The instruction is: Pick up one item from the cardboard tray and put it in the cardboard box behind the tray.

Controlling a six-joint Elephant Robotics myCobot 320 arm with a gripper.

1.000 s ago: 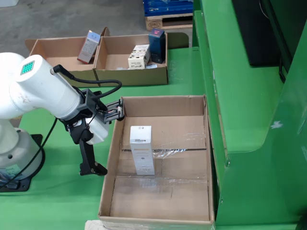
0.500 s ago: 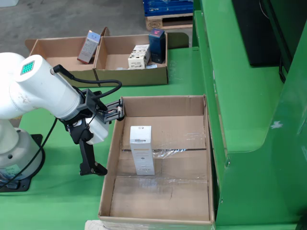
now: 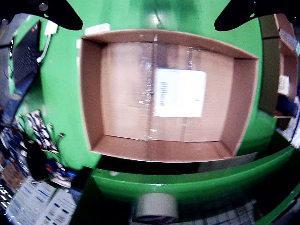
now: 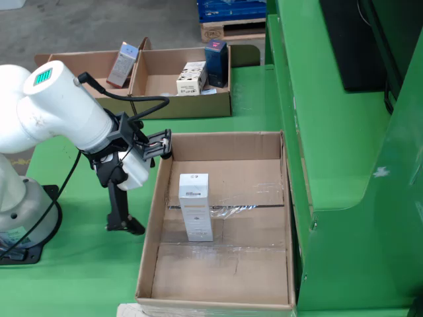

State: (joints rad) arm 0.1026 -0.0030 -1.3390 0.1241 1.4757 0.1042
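A white carton [image 4: 195,206] stands in the large cardboard tray [image 4: 147,251]; from the gripper camera I see its labelled face [image 3: 179,92] right of the middle of the tray [image 3: 91,93]. My gripper [image 4: 149,185] hangs at the tray's left wall, outside it, open wide and holding nothing. Its black fingertips [image 3: 61,11] frame the top corners of the gripper view, and the gripper [image 3: 150,9] is apart from the carton. Behind the tray sit two joined cardboard boxes [image 4: 182,102]. They hold a grey pack [image 4: 123,64], a white pack [image 4: 192,78] and a dark blue pack [image 4: 216,63].
A tall green machine frame [image 4: 330,132] runs along the tray's right side. The arm's base [image 4: 20,218] stands left of the tray. A pallet [image 4: 231,30] lies behind the boxes. A tape roll [image 3: 157,207] and a laptop [image 3: 26,51] show in the gripper view.
The arm has risen and swung slightly left and back; the gripper sits a little higher beside the tray's left wall. The white carton has not moved.
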